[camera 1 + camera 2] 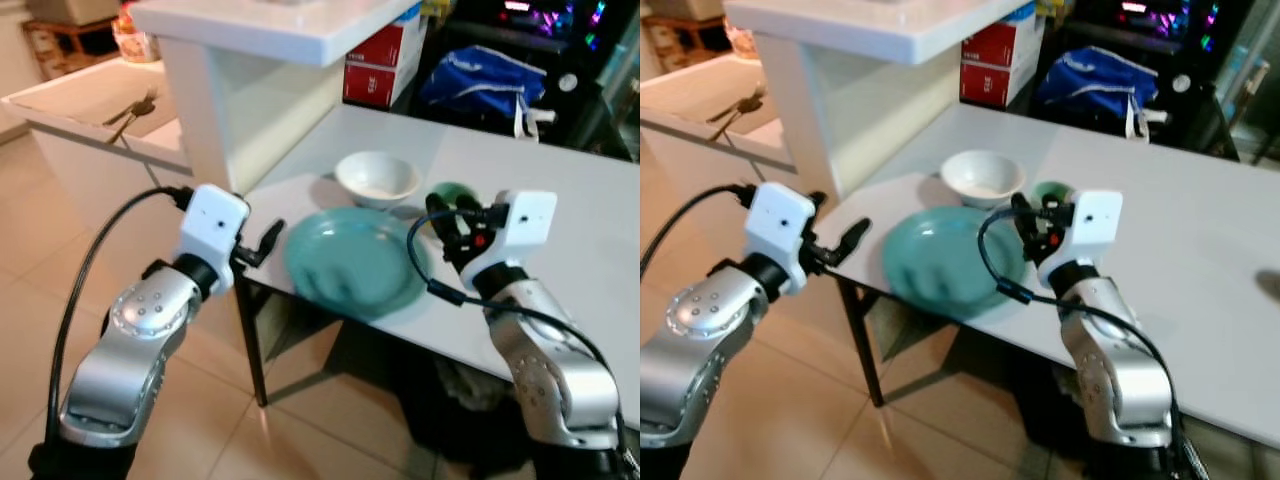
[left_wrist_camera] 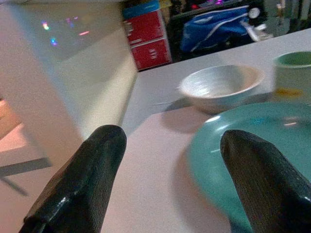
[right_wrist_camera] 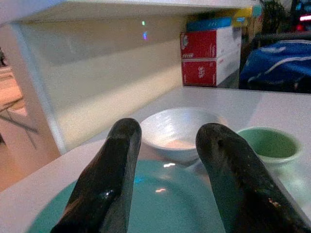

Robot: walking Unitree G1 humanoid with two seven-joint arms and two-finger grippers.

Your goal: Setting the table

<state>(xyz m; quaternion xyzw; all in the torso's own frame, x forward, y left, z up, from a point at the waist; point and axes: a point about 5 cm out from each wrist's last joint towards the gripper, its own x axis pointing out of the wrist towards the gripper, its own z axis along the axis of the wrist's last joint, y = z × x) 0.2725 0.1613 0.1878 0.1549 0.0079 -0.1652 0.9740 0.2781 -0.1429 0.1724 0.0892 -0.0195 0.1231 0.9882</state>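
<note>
Where the head camera looks down, a round teal plate (image 1: 352, 262) with a glossy glaze lies flat on the white table (image 1: 560, 200), its near rim reaching the table's front edge. Just behind it sits a white ceramic bowl (image 1: 377, 178), round and shallow, and beside that a small green cup (image 1: 452, 193), partly hidden by the right gripper (image 1: 448, 222). That gripper hovers over the plate's right rim, its black fingers parted narrowly. The left gripper (image 1: 262, 243) hangs off the table's front left corner, over tiled floor (image 1: 200, 400), higher than the tabletop. A white counter (image 1: 280, 30) rises at the table's left end; bare tabletop stretches to the right.

In the right eye view the red boxes (image 1: 1000, 62) and a blue bag (image 1: 1102, 82) stand beyond the table's far edge.

Along the left wrist, two matt black fingers (image 2: 87, 182) stand wide apart, framing the plate's rim and bare tabletop, with the ridged bowl behind.

Along the right wrist, the fingers (image 3: 114, 179) stand a little apart above the plate, pointing at the bowl; the cup stands upright just beside it.
</note>
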